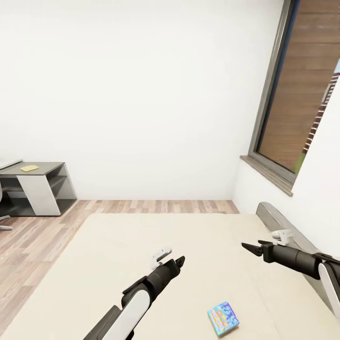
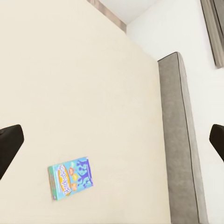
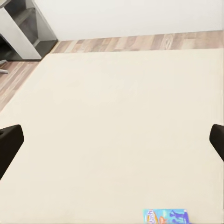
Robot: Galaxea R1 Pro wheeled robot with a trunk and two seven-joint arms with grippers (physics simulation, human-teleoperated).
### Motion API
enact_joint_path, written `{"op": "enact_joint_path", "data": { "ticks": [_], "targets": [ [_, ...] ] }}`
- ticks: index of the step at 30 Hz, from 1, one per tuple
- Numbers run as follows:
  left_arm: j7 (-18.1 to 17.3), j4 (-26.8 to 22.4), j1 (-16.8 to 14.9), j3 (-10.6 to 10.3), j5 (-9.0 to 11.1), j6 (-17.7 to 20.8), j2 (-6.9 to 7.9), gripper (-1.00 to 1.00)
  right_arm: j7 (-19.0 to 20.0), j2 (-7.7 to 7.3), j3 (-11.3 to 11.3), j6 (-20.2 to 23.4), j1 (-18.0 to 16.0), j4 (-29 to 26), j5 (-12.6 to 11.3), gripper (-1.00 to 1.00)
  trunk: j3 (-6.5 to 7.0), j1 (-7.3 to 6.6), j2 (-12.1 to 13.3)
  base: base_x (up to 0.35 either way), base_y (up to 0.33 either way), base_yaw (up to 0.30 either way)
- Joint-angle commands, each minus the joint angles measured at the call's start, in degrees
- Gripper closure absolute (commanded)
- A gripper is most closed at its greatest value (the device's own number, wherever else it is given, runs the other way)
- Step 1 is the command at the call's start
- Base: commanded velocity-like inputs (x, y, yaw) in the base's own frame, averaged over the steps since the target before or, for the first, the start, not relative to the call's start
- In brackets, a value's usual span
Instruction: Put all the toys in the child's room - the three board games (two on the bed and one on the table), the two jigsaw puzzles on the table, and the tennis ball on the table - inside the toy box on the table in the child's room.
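One mostly blue board game (image 1: 223, 319) lies flat on the beige mattress of the bed (image 1: 118, 264), near its front right part. In the left wrist view the board game (image 2: 71, 178) lies below and between the spread dark fingers (image 2: 8, 148). My left gripper (image 1: 177, 262) hovers open over the mattress, up and to the left of the game. My right gripper (image 1: 250, 247) is open too, above the bed near the grey headboard (image 1: 283, 225). The right wrist view catches the game (image 3: 166, 216) at its edge. The dark grey end of the table (image 1: 35, 175) stands far left.
A small flat yellow item (image 1: 29, 168) lies on the table's dark section. Light wood-plank floor (image 1: 33, 236) runs between bed and table. A white wall stands behind, and a large window (image 1: 297, 94) with a sill sits above the headboard on the right.
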Motion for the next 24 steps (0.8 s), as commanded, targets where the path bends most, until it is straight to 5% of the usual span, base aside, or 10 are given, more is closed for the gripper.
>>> {"op": "enact_joint_path", "data": {
  "ticks": [1,13,24],
  "targets": [
    [0.4,-0.09,-0.06,-0.03,0.32,0.11,0.0,-1.0,-0.08,0.0,-0.05,0.46,-0.06,0.01,-0.44,-1.0,-0.14,0.04,-0.14,0.0,-0.305,0.002],
    [0.41,-0.09,-0.06,-0.03,0.35,0.11,0.04,-1.0,-0.04,-0.04,-0.06,0.18,-0.04,0.03,-0.43,-1.0,-0.14,0.04,-0.14,0.0,-0.285,0.001],
    [0.34,-0.09,-0.06,0.04,0.36,0.11,0.08,-1.0,0.0,-0.26,-0.3,-0.87,0.2,0.48,-0.29,-1.0,-0.14,0.04,-0.14,0.0,-0.104,0.0]
  ]
}}
